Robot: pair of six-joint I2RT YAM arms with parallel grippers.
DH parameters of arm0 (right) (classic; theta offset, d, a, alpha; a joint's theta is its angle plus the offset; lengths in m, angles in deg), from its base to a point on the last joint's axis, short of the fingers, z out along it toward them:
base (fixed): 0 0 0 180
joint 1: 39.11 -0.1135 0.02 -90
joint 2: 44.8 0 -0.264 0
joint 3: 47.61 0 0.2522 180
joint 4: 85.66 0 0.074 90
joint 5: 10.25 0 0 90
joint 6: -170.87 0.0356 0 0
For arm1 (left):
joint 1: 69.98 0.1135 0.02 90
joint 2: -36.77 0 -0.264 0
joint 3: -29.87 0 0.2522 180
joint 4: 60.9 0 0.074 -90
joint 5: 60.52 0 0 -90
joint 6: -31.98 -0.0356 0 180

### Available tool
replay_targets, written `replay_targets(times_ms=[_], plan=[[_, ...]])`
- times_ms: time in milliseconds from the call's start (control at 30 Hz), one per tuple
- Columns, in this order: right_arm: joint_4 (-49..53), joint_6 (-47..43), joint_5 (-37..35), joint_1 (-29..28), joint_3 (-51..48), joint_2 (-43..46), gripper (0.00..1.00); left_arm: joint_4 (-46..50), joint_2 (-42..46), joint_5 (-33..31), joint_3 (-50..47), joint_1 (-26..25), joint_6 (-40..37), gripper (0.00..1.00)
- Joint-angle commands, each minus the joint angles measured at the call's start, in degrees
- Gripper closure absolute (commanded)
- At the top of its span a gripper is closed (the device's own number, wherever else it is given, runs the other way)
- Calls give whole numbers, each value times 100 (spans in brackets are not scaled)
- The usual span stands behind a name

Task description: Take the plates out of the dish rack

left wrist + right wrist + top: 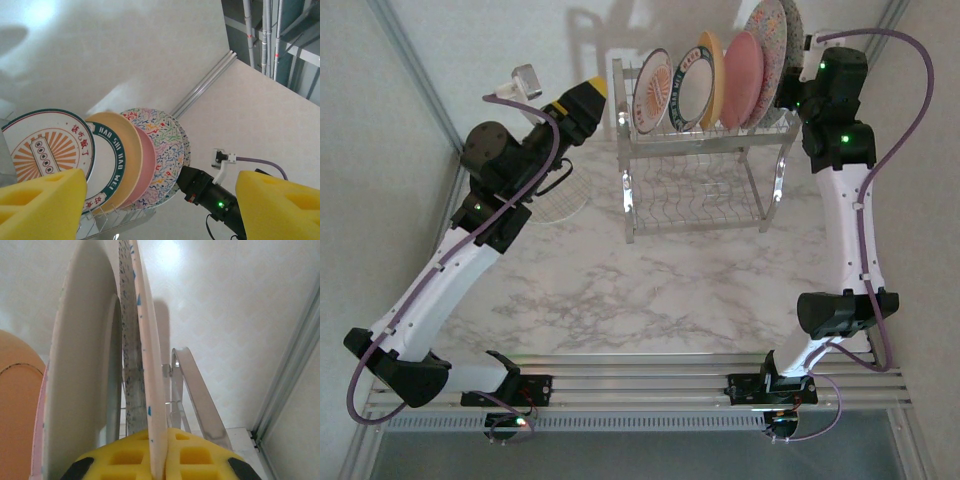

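Several plates stand on edge in the top tier of the chrome dish rack: sunburst, green-rimmed, yellow, pink, floral, and a last plate at the right end. My right gripper is shut on the lower edge of that rightmost plate, a pale rim with blue flecks pinched between the yellow pads. A speckled edge stands just left of it. My left gripper hangs open left of the rack, facing the plates' fronts, holding nothing.
The rack's lower wire shelf holds nothing. A round wire trivet lies on the marble table under the left arm. Enclosure walls stand close behind the rack and on both sides. Marble surface spreads in front of the rack.
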Motion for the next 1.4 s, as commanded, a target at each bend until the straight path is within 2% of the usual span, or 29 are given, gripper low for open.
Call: replay_targets(times_ms=[0, 567, 900, 1167, 1367], plan=[[-543, -107, -281, -89, 296, 283, 100, -176, 179, -80, -37, -52, -33, 23], [-636, -351, -1301, -153, 992, 608, 100, -279, 214, -46, -81, -103, 77, 23], [-859, -148, -1558, -165, 656, 1331, 100, -350, -25, 285, 111, -230, 278, 23], [-923, 440, -1477, -171, 136, 2137, 100, -532, -486, 589, 300, -595, 514, 23], [-1213, 788, -1019, -169, -471, 2792, 100, -657, -1104, 920, 698, -932, 663, 23]])
